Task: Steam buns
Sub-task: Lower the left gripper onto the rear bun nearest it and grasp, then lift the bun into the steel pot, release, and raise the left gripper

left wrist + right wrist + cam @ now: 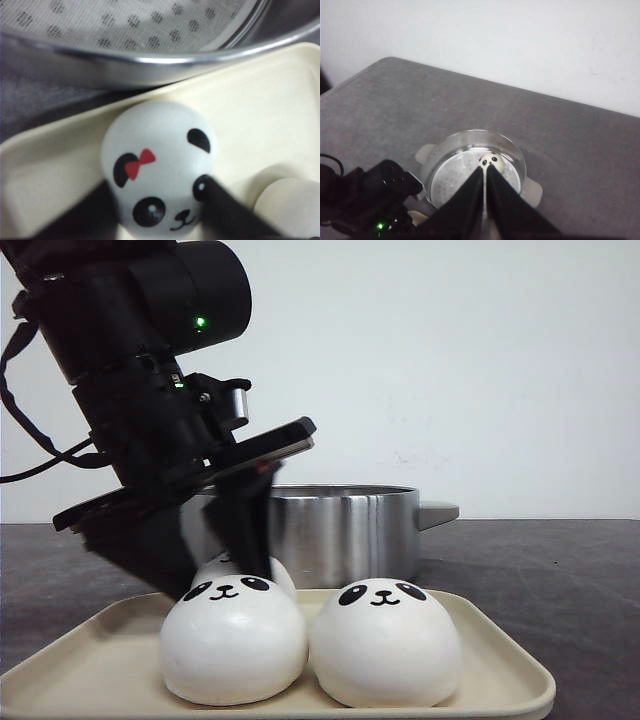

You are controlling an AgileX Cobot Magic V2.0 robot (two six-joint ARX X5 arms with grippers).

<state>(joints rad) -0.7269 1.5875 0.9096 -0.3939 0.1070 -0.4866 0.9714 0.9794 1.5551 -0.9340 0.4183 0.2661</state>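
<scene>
While left gripper (235, 540) straddles rear bun (159, 167) on tray (500, 660), jaws wide, fingers flanking it, firm contact cannot be confirmed. Two buns (233, 635) sit ahead of it on tray; fourth bun (489, 160) inside steamer pot (345, 530) behind tray. Judged light, soft, smooth-skinned, likely slippery and dentable: take across widest flanks, low, gentle squeeze. Right gripper (484, 200) high above pot, fingers pressed together, empty.

four buns (385, 645), one pot (345, 530), one tray (500, 660)

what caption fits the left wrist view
Left gripper closing around a bow-marked bun on the tray, beside the steamer.
</scene>
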